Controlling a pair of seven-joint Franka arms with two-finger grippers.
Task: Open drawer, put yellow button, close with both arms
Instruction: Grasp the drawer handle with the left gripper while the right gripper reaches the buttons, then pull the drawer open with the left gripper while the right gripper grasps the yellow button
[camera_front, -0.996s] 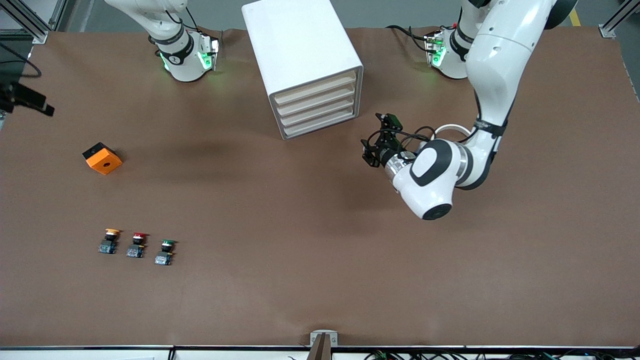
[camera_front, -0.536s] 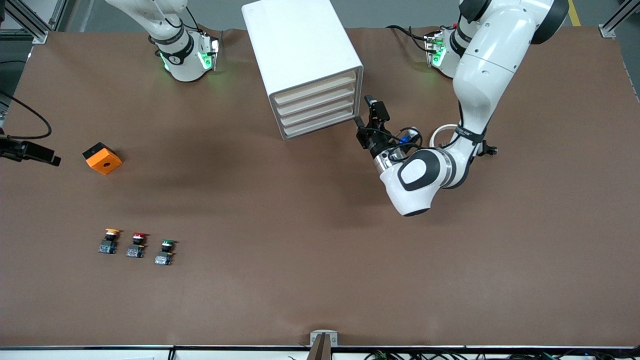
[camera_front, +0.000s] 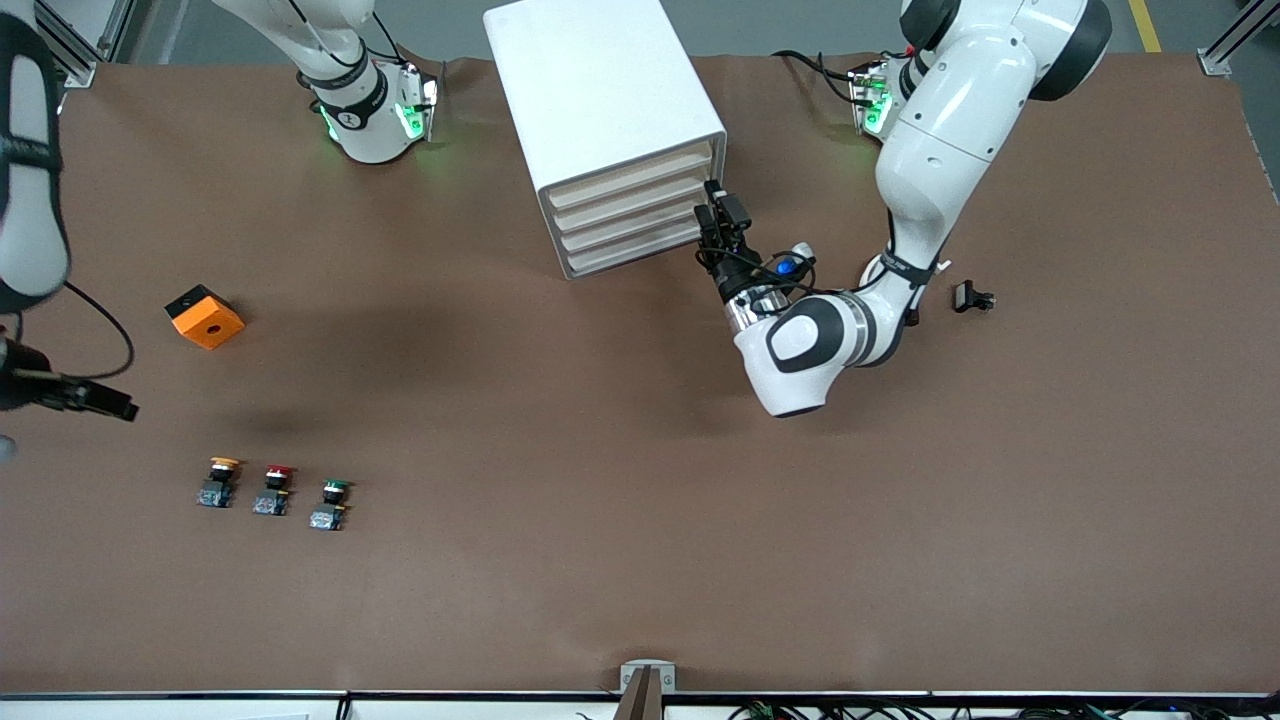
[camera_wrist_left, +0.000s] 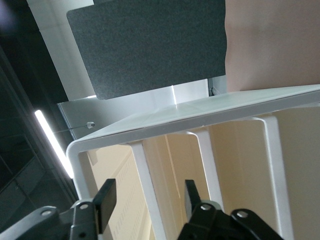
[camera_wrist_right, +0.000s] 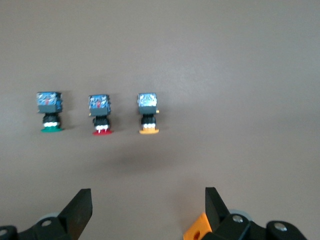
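The white cabinet (camera_front: 600, 90) stands midway between the arms' bases, and its topmost drawer (camera_front: 630, 176) is shut like the three below it. My left gripper (camera_front: 714, 214) is at the drawer fronts, at the end toward the left arm. In the left wrist view this left gripper (camera_wrist_left: 148, 185) is open, its fingers either side of the white bar under the top drawer (camera_wrist_left: 112, 167). The yellow button (camera_front: 221, 480) lies on its side on the table. My right gripper (camera_front: 105, 403) hangs over the table above it, and the right gripper (camera_wrist_right: 147, 192) is open and empty, with the yellow button (camera_wrist_right: 148, 120) ahead.
A red-capped button (camera_front: 275, 488) and a green-capped button (camera_front: 331, 503) lie in a row beside the yellow one. An orange block (camera_front: 205, 316) lies farther from the camera than they do. A small black part (camera_front: 972, 297) lies on the table by the left arm.
The left gripper has shifted a little closer to the drawer fronts at the same height. The right arm has come in along its end of the table toward the buttons.
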